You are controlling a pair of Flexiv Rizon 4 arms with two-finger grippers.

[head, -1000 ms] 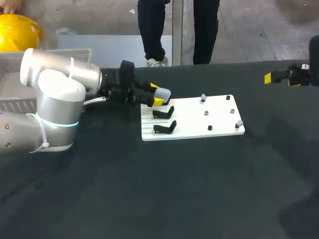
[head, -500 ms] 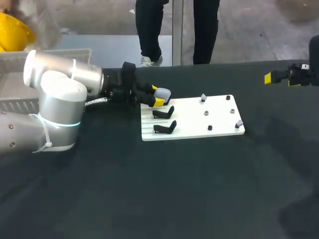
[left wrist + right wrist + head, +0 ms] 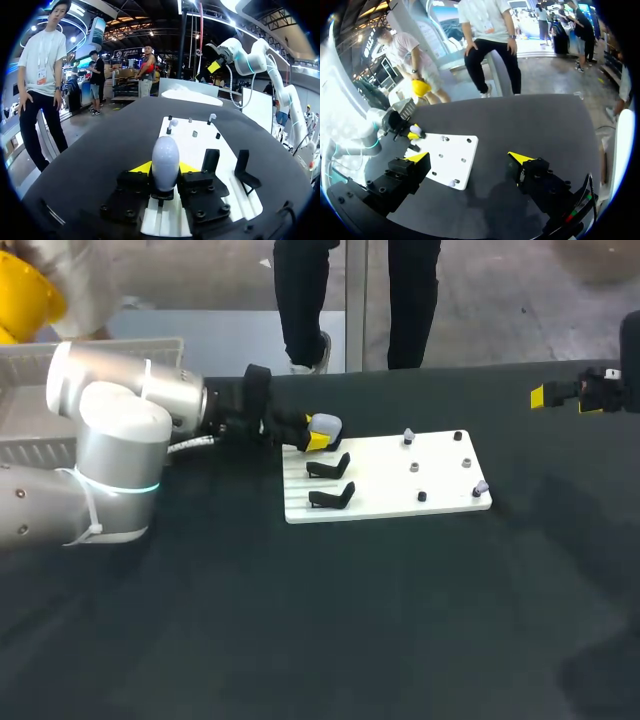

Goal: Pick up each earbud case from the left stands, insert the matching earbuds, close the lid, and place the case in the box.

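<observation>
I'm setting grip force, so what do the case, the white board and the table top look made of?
The case is likely smooth plastic, pale grey: it has a soft sheen and no texture. The board is a rigid white sheet, perhaps plastic or painted wood: flat and matte, with clean edges. The table seems covered in dark cloth: matte, with faint folds.

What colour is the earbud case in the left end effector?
Pale bluish grey; the earbud case shows best in the left wrist view.
</observation>
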